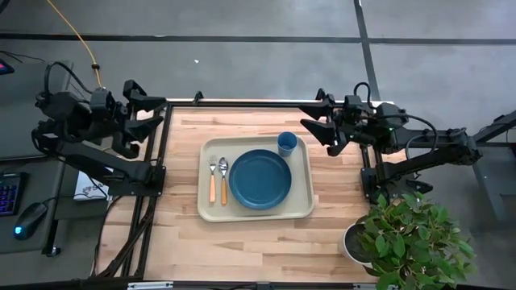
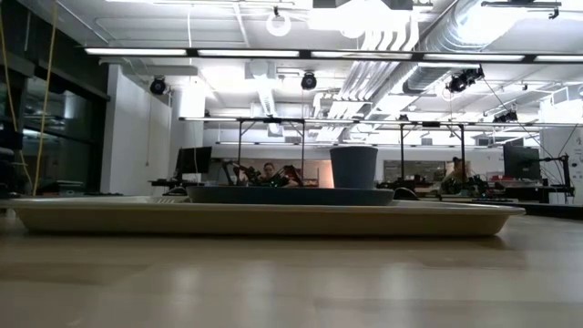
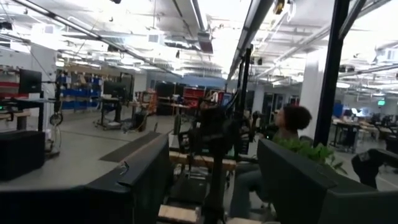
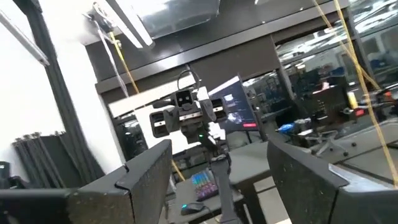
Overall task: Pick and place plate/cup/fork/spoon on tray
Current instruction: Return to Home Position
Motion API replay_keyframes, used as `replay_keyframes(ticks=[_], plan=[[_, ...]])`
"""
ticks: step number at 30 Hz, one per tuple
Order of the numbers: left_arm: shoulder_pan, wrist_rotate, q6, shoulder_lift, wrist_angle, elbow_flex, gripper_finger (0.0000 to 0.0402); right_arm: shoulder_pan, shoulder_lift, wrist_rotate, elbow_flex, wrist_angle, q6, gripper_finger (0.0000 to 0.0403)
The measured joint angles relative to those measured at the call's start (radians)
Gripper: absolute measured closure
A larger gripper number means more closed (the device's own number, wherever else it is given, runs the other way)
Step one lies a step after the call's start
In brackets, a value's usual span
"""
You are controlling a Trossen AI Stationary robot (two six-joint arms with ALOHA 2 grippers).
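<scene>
Left gripper [image 1: 161, 113]: jaws spread, nothing between them, moving at the left edge of the bench [image 1: 177, 242], clear of the tray. In its wrist view the two dark fingers [image 3: 146, 180] stand apart, with only the room beyond showing in the gap, a seated person [image 3: 283, 140] among it.

Right gripper [image 1: 310, 121]: jaws spread too, holding nothing, raised near the right side of the bench, just beyond the tray's far right corner. Its wrist view shows the fingers [image 4: 146, 171] parted, looking across at the other arm's camera mount.

Tray [image 1: 302, 205] lies at the middle of the bench, long side left to right. Plate [image 1: 260, 179] sits flat inside it, roughly centred. Cup [image 1: 287, 143] stands upright in the tray's far right corner, just beside the plate's rim; whether they touch cannot be told. Fork [image 1: 213, 179] and spoon [image 1: 223, 179] lie side by side in the tray's left part, left of the plate, orange handles toward the near edge, fork outermost.

Low view: tray [image 2: 273, 219] seen edge-on, plate [image 2: 291, 195] as a dark band above its rim, cup [image 2: 353, 167] rising behind.

A potted plant [image 1: 407, 238] stands at the near right corner of the bench, well apart from the tray.
</scene>
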Motion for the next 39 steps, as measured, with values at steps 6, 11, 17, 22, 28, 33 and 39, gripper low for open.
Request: replay_keyframes(ticks=[6, 11, 17, 22, 28, 33, 39], plan=[[0.0, 0.007, -0.035, -0.061, -0.074, -0.017, 0.0173, 0.0, 0.0, 0.032, 0.0, -0.002, -0.01, 0.0148], [0.0, 0.083, -0.039, -0.105, -0.008, -0.112, 0.0173, 0.0, 0.0, 0.032, 0.0, -0.003, -0.01, 0.0148], [0.0, 0.085, -0.037, -0.143, 0.118, -0.251, 0.0173, 0.0, 0.0, 0.045, 0.0, -0.003, -0.01, 0.0148], [0.001, 0.084, 0.001, -0.187, 0.138, -0.268, 0.0173, 0.0, 0.0, 0.074, 0.0, -0.023, -0.003, 0.0148], [0.001, 0.077, 0.016, -0.252, 0.146, -0.268, 0.0173, 0.0, 0.0, 0.075, 0.0, -0.054, -0.002, 0.0148], [0.001, 0.097, -0.031, -0.247, 0.175, -0.29, 0.0173, 0.0, 0.0, 0.075, 0.0, -0.063, -0.002, 0.0148], [0.002, 0.123, -0.07, -0.219, 0.31, -0.417, 0.0173, 0.0, 0.0, 0.074, 0.0, -0.063, -0.002, 0.0148]])
